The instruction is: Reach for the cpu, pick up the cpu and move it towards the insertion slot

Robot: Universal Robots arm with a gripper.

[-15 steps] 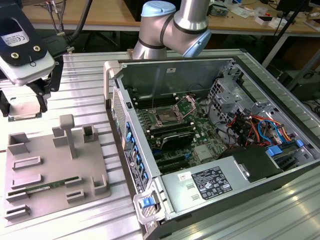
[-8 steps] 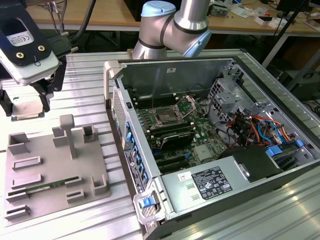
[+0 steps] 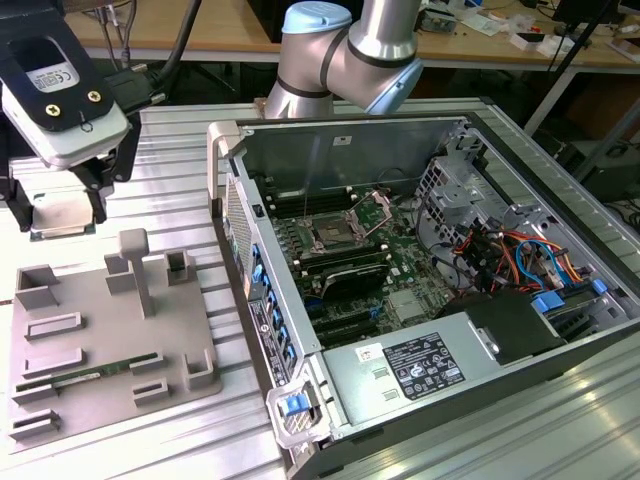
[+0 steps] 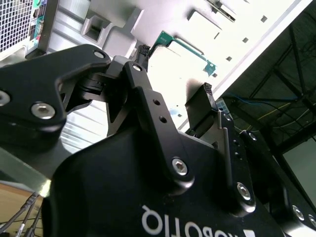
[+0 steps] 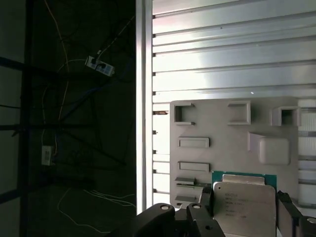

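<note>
In the exterior view the cpu (image 3: 62, 218), a pale silvery square chip, hangs at the far left above the slatted table, just past the far edge of the grey fixture plate (image 3: 100, 330). My gripper (image 3: 60, 208) is shut on it, one dark finger on each side. In the first wrist view the cpu (image 5: 242, 197) sits flat between the fingers (image 5: 205, 215), with the fixture plate (image 5: 222, 123) below. The insertion slot (image 3: 330, 236), a dark socket with a shiny frame and raised wire lever, lies on the motherboard inside the open computer case, well toward the exterior view's right of the gripper.
The case's tall side wall (image 3: 232, 190) stands between the gripper and the socket. Upright holders (image 3: 135, 265) rise from the fixture plate, and a green memory stick (image 3: 90, 372) lies in it. Orange and blue cables (image 3: 510, 255) crowd the case's right. The arm's elbow (image 3: 345, 50) is behind the case.
</note>
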